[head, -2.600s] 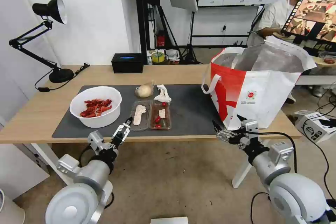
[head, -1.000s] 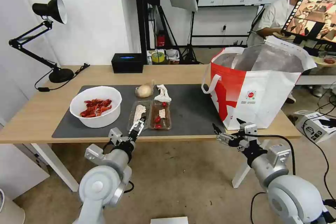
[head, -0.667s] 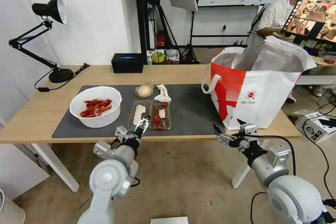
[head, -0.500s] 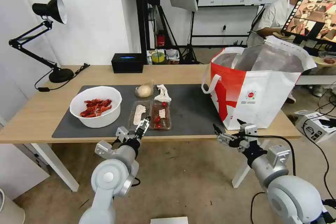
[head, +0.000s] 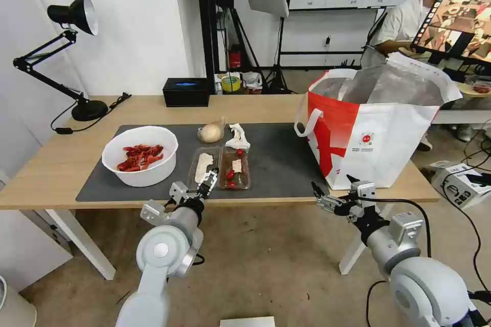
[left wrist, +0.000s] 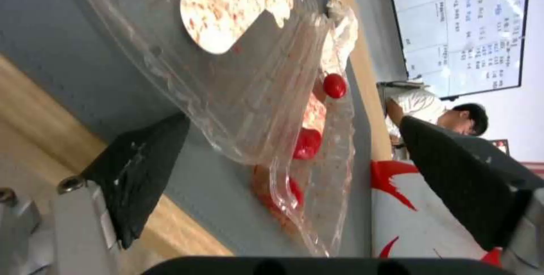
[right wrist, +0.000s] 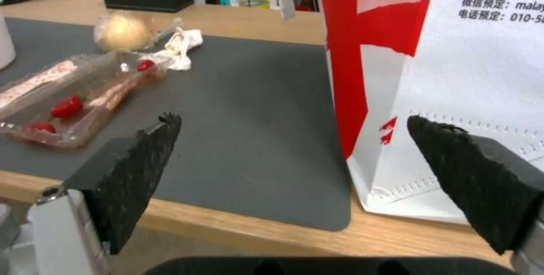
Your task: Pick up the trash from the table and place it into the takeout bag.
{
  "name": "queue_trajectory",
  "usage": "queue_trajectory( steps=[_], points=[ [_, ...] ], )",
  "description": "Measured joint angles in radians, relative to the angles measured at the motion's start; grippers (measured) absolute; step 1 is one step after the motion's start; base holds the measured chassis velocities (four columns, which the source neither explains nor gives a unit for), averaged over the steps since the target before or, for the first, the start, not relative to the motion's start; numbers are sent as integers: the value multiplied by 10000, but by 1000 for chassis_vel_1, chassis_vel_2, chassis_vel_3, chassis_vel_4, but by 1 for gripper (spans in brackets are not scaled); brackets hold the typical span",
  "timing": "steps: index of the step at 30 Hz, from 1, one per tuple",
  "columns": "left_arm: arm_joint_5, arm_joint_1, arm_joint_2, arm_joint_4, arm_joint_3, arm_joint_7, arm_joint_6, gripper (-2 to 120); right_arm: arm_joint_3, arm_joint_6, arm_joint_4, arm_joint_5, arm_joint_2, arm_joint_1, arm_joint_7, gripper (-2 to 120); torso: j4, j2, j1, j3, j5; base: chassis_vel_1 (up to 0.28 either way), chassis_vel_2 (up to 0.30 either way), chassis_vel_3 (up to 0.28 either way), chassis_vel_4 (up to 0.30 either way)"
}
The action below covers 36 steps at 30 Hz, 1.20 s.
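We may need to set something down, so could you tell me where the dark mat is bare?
The dark mat is bare between the clear plastic tray and the takeout bag. It is crowded on the robot's left: white bowl, tray, beige lump and tissue wad sit close together, with the open left gripper at the tray's near edge.

Bare mat between tray, bag

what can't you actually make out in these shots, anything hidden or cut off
- Inside of the large white and red takeout bag: head view, its own front wall hides the bottom.
- Near edge of the clear plastic two-part tray: head view, the left gripper covers it.
- White bowl of red shells: right wrist view, cut off by the frame edge.
- Small print on the bag: right wrist view, cut off.
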Motion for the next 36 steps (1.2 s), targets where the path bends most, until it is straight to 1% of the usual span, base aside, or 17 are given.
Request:
queue_trajectory(
  steps=[5, 7, 11, 17, 21, 30, 36],
  points=[
    [7, -31, 10, -13, -44, 91, -189, 100, -27, 5, -13, -41, 39, -4, -2, 100, 3, -1, 1, 1, -1, 0, 0, 0, 0],
    [7, -25, 17, -123, -61, 295, -282, 100, -60, 7, -17, -66, 57, -7, -7, 100, 3, 0, 1, 1, -1, 0, 0, 0, 0],
    [6, -4, 26, -194, -75, 380, -314, 100, -75, 9, -18, -88, 71, -12, -8, 100, 2, 0, 2, 1, -1, 0, 0, 0, 0],
    [9, 41, 95, -371, -181, 738, -584, 100, -108, 22, -17, -146, 96, -81, -27, 100, 2, -1, 2, 1, -1, 0, 0, 0, 0],
    [-266, -8, 171, -499, -336, 946, -810, 100, -111, 23, 19, -151, 65, -80, -32, 100, 2, -1, 1, 1, -1, 0, 0, 0, 0],
    [-482, -74, 292, -590, -256, 1219, -825, 100, -123, 24, 46, -144, -17, -27, -66, 100, 2, -1, 1, 1, 1, 0, 0, 0, 0],
    [-503, -270, 302, -401, -8, 1272, -817, 100, -117, 23, 49, -128, -99, 9, -79, 100, 1, -1, 1, 1, 1, 0, 0, 0, 0]
  ],
)
